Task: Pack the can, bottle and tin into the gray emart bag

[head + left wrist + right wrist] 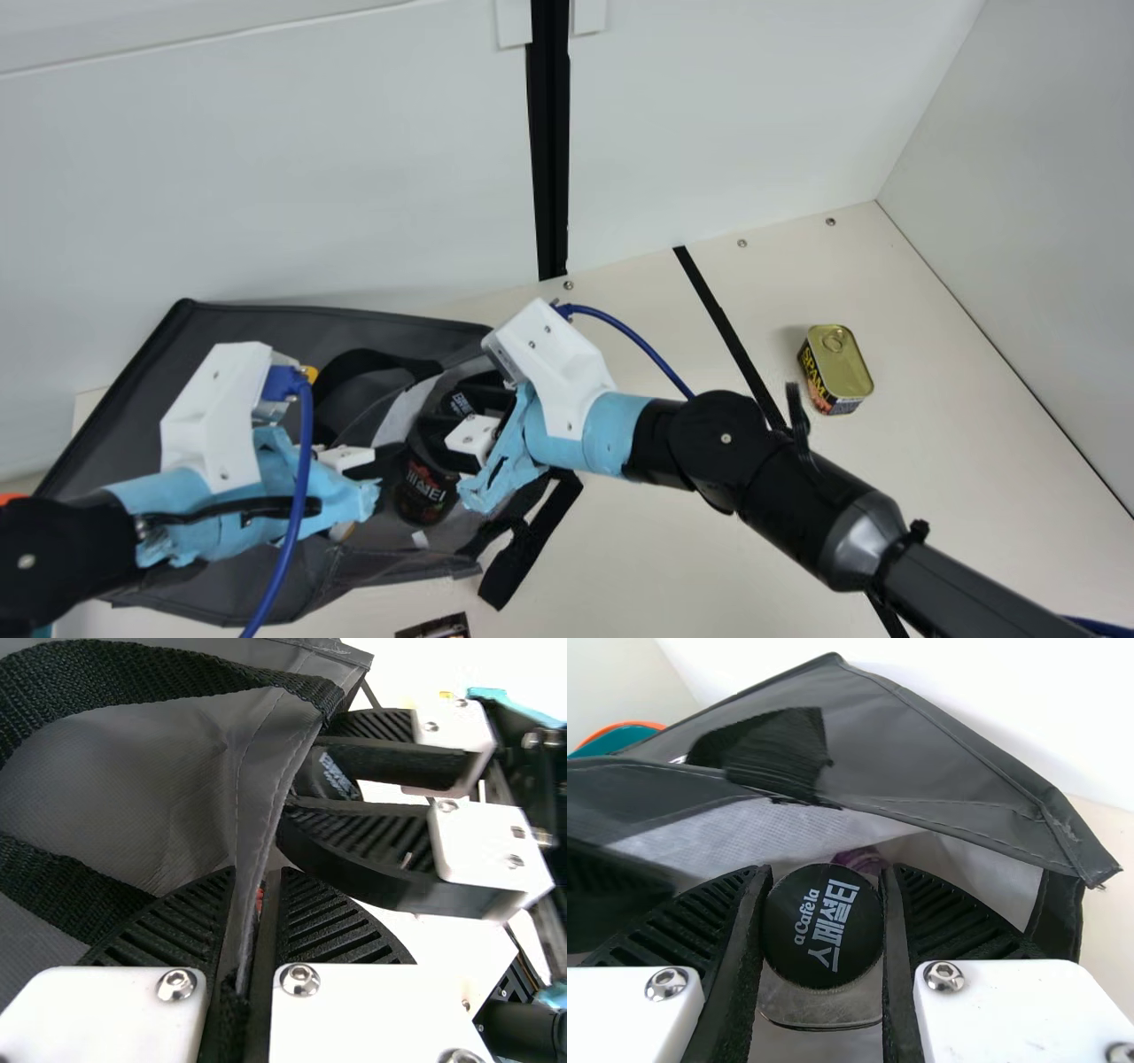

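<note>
While arms (576, 421) overhang bag (310, 328), tin (840, 368) beyond strip (716, 310)

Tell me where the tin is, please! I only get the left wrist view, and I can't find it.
Observer: The main view has the tin standing on the table, right of the black strip.

Operator: What about the bottle? Is my right gripper squeezing both sides?

Observer: Yes, the right wrist view shows the bottle snug between both fingers of the right gripper.

Operator: Cool! Anything else in the bag?

Observer: Something purple peeks out beyond the bottle's cap; I can't tell what.
</note>
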